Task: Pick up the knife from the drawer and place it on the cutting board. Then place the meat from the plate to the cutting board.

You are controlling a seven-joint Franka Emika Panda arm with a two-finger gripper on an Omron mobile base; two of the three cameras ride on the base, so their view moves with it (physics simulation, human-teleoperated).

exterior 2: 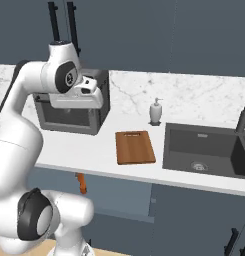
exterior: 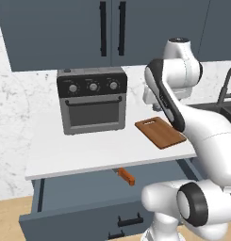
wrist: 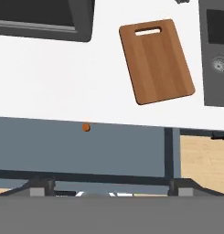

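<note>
Knife (exterior: 127, 176) blade hidden under counter (exterior: 88, 150) edge in drawer (exterior: 79, 197); gripper (wrist: 111, 192) jaws wide, tips barely visible.

I'm getting flat, even, rendered light with no clear source and no glare, though the white counter (exterior: 88, 150) reads very bright, almost washed out. Shadows are faint: a soft dark band under the counter edge over the open drawer (exterior: 79, 197). Edges look slightly soft and pixelated, with no lens bending at the borders.
</note>
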